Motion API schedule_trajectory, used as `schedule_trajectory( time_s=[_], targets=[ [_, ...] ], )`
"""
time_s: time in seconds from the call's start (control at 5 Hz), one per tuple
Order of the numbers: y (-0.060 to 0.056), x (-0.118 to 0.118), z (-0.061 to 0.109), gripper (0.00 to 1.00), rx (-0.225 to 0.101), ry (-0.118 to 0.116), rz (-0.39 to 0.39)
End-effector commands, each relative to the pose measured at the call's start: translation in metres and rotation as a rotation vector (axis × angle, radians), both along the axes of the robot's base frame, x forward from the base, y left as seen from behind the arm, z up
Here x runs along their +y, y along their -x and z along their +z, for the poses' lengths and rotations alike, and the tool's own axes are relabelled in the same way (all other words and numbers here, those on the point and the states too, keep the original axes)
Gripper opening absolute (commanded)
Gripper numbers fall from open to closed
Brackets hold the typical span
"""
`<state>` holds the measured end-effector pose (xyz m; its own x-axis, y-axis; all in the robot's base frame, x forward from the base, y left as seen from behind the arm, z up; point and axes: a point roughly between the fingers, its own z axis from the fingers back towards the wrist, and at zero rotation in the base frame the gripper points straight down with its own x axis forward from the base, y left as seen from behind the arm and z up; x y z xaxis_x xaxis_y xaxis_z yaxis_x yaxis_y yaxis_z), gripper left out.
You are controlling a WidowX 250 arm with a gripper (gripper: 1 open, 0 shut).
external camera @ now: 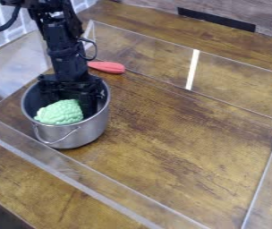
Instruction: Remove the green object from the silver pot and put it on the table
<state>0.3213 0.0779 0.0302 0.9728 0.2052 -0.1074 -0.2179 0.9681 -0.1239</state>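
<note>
Green object in the silver pot, tool above its far side

The green object (60, 112) lay inside the silver pot (69, 131), toward its near-left wall. The tool (72, 92) pointed down into the pot's far half, its dark jaws spread apart and holding nothing, just behind the green object. The pot stood on the surface (174, 134).

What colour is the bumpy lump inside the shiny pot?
Light green; the green object shows in the camera view.
</note>
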Motion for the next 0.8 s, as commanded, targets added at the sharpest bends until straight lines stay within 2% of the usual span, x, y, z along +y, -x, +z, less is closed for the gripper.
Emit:
schedule_trajectory(
  time_s=[0.0, 0.4, 0.6],
  targets=[
    [-0.007, 0.013, 0.035, 0.00, -0.091, -0.016, -0.018],
    [-0.010, 0.015, 0.046, 0.00, -0.119, 0.004, -0.034],
    [-0.005, 0.014, 0.056, 0.00, -0.128, 0.005, 0.034]
  ],
)
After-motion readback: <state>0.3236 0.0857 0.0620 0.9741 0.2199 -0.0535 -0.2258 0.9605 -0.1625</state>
